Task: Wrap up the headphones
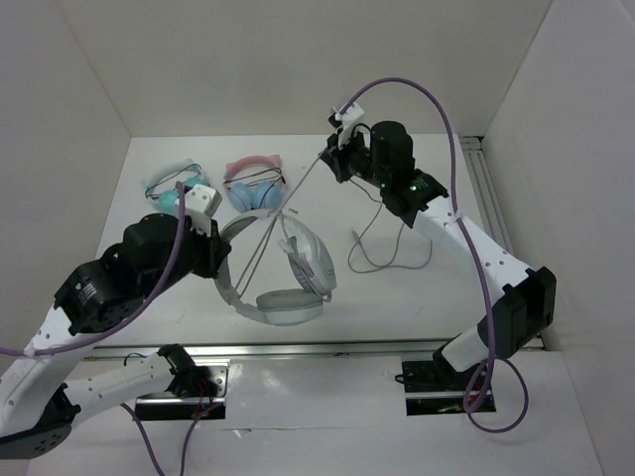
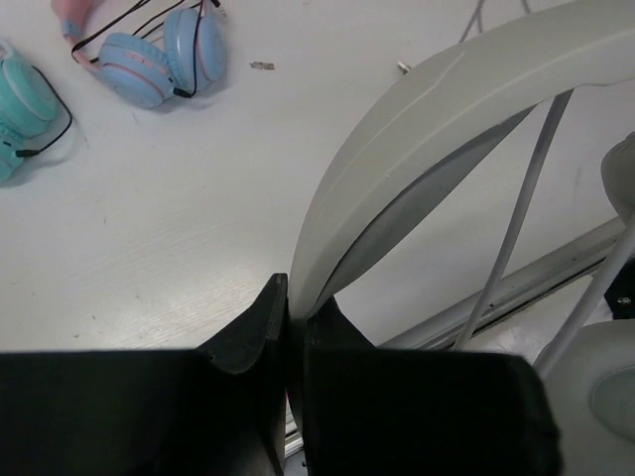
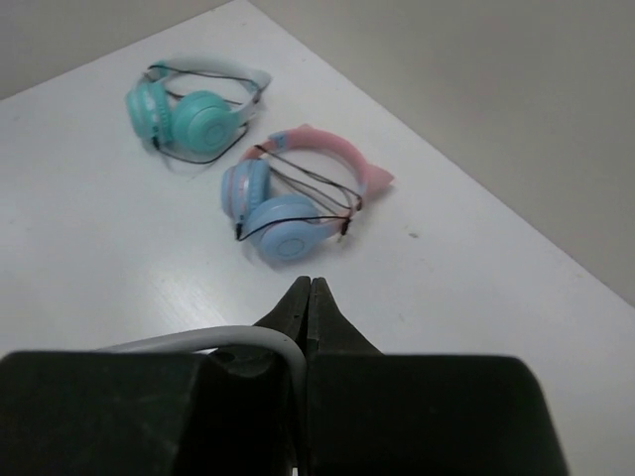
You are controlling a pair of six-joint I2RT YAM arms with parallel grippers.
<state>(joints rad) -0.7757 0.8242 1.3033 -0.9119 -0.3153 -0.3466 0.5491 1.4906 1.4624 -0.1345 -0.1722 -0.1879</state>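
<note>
Grey headphones [image 1: 290,305] hang in the air above the desk [image 1: 397,307], with the headband clamped between the fingers of the left end effector [image 2: 293,307]. The right end effector [image 3: 310,297], pressed shut on the cable [image 1: 288,203], holds it taut toward the far side of the desk. Winding appears under way; the next move likely calls for carrying the cable around the headband without slack.

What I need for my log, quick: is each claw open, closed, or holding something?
Left claw: closed on the headband of the headphones.
Right claw: closed, pinching the headphones' cable.
</note>
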